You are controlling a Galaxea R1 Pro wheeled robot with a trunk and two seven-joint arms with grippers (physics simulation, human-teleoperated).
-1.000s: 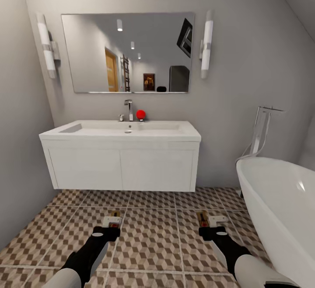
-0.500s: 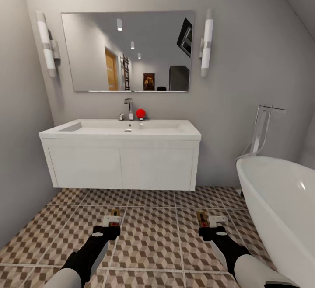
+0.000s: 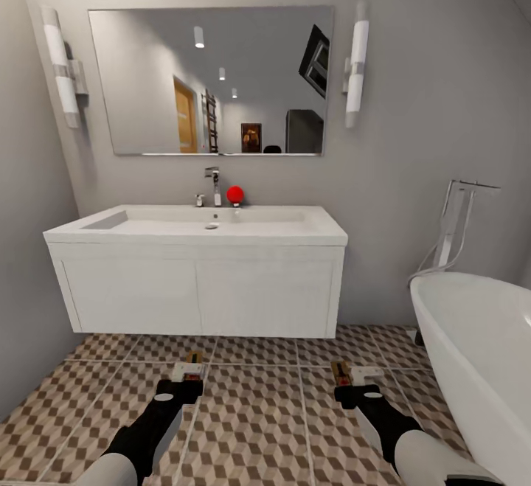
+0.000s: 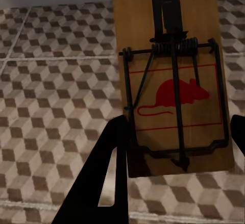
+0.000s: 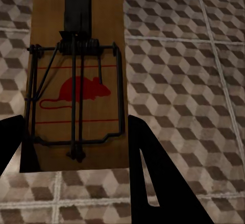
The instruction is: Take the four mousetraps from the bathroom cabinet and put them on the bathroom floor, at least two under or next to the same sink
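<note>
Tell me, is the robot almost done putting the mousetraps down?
Not yet. The left gripper holds one mousetrap and the right gripper holds another mousetrap, both above the bathroom floor facing the sink. No trap shows on the tiles. Both need setting down by it.

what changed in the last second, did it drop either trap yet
No drop. The camera has moved closer to the white sink unit, which looks larger now. Both grippers stay shut on their mousetraps, held above the tiled floor as before.
</note>
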